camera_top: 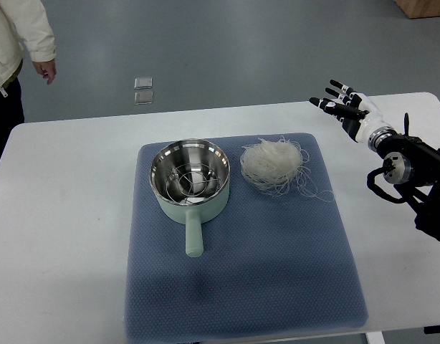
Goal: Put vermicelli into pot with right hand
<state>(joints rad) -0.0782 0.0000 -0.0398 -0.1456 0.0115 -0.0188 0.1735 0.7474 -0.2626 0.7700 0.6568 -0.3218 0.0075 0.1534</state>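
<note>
Mint-green pot point(189, 208), steel inside; white vermicelli point(272, 164); blue dotted mat point(277, 265).

White table point(69, 215) spans the frame's lower two-thirds. A blue textured mat point(241, 287) lies flat at centre, directly on the tabletop, reaching the bottom edge. Table surface left of the mat is bare.

- The pot point(189, 179) sits on the mat point(277, 272), left of the vermicelli point(274, 164).
- The mat lies on the tabletop point(62, 215).
- The right robot hand point(345, 107) hovers right of the vermicelli.
</note>
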